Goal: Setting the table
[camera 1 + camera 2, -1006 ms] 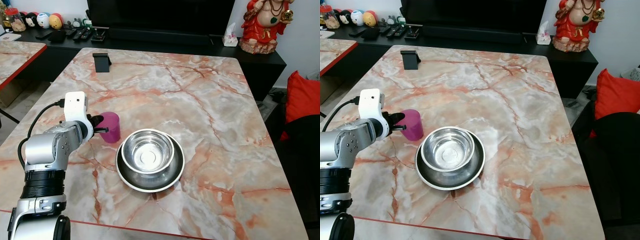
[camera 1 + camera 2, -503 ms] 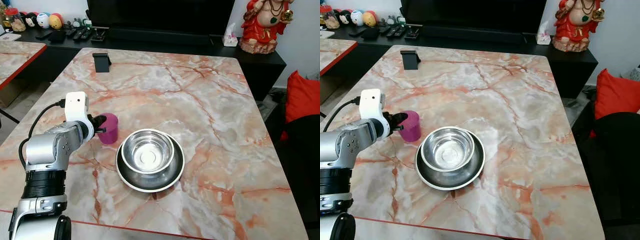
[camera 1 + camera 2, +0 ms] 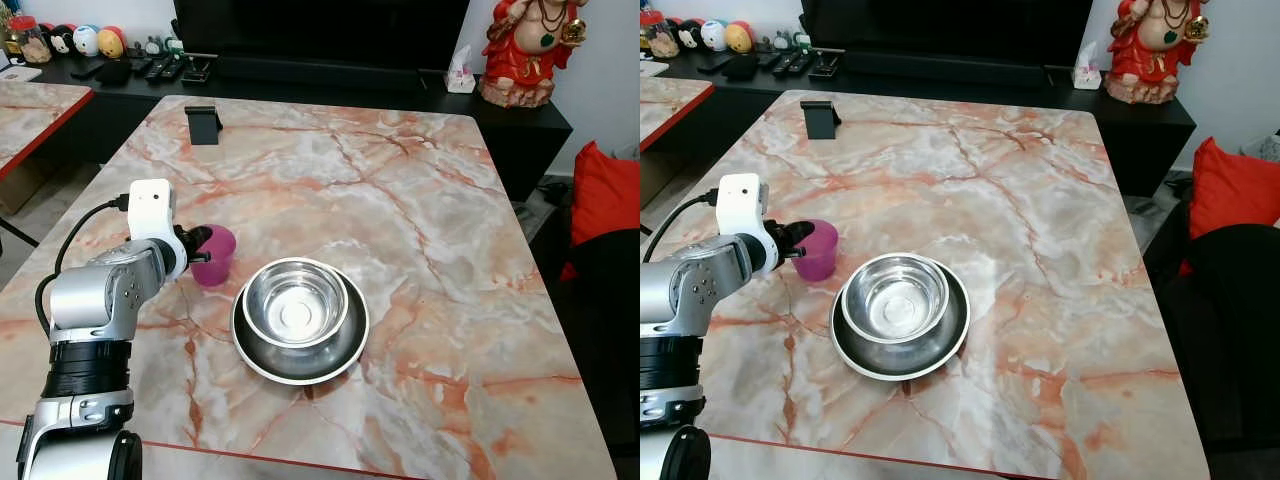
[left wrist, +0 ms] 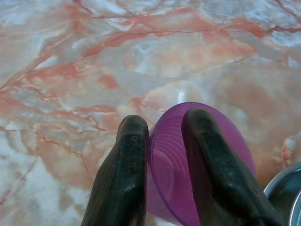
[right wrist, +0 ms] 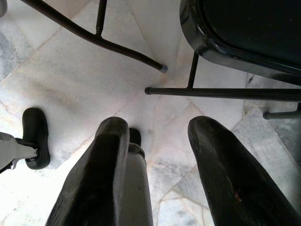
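A purple cup (image 3: 215,258) stands on the marble table (image 3: 400,200), just left of a steel bowl (image 3: 296,302) that sits in a steel plate (image 3: 300,368). My left gripper (image 3: 197,250) is partly open around the cup's rim (image 4: 207,155). One finger (image 4: 207,165) is inside the cup and the other finger (image 4: 124,165) is outside its wall. My right gripper (image 5: 157,127) hangs idle and open above a tiled floor.
A black phone stand (image 3: 203,124) stands at the table's far left. Beyond the table are a dark console with remotes (image 3: 160,68), a tissue pack (image 3: 461,72) and a red statue (image 3: 522,50). A red cushion (image 3: 605,190) lies at the right. Chair legs (image 5: 221,92) stand near my right gripper.
The left gripper has risen slightly, and the cup has shifted slightly to the left, away from the bowl. The bowl and plate have not moved.
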Motion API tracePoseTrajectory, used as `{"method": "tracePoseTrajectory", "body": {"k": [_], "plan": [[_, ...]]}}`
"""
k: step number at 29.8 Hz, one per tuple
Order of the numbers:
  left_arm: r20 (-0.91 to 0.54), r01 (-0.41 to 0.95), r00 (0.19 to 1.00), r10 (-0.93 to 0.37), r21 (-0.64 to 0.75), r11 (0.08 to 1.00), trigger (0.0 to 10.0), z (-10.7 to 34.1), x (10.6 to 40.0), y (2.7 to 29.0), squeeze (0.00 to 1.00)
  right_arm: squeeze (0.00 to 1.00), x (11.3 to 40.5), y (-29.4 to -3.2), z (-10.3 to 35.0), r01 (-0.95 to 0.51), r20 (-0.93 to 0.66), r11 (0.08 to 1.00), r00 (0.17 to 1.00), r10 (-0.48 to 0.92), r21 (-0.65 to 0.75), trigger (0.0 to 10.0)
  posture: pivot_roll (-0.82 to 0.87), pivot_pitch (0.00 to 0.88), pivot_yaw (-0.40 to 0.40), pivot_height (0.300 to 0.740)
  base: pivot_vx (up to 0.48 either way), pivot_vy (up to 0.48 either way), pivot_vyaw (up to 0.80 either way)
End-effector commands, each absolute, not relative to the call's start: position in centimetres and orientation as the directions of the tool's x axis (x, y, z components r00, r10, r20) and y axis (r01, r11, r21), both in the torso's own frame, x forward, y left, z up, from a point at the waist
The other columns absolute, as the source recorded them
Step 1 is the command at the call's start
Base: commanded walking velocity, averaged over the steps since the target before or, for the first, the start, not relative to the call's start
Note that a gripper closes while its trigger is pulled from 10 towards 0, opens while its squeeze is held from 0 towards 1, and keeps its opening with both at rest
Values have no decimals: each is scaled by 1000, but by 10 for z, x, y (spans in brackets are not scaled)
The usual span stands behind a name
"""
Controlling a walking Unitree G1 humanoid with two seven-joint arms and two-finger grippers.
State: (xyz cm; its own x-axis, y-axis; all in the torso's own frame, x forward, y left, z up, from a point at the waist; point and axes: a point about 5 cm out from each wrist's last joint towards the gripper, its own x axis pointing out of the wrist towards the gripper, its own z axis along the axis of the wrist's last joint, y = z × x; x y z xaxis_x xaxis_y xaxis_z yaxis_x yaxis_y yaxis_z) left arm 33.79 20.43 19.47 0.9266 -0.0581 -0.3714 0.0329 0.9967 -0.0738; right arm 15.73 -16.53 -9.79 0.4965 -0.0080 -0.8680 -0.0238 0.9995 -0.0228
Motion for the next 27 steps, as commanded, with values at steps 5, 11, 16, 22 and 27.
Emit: {"method": "tracePoseTrajectory", "body": {"k": [5,11,16,22,27], "plan": [[-393,38,918,-55,-51,998,10000,190,336,204,0,0,158,-167,-97,-28,-870,999,493,-12,-29,10000,20,14,-39,740,0,0,0],[-427,22,902,-62,-98,995,10000,179,333,205,0,0,158,-167,-98,-30,-870,999,492,-12,-30,10000,18,10,-38,740,0,0,0],[-441,-4,896,-58,-138,990,10000,172,333,208,0,0,158,-168,-98,-31,-872,999,490,-11,-30,10000,19,8,-40,740,0,0,0],[-453,-40,890,-51,-190,981,10000,165,332,213,0,0,158,-168,-98,-33,-872,999,490,-12,-33,10000,15,8,-43,740,0,0,0],[-456,-58,889,-37,-191,980,10000,163,331,216,0,0,158,-169,-98,-35,-872,999,490,-12,-33,10000,16,11,-45,740,0,0,0]]}}
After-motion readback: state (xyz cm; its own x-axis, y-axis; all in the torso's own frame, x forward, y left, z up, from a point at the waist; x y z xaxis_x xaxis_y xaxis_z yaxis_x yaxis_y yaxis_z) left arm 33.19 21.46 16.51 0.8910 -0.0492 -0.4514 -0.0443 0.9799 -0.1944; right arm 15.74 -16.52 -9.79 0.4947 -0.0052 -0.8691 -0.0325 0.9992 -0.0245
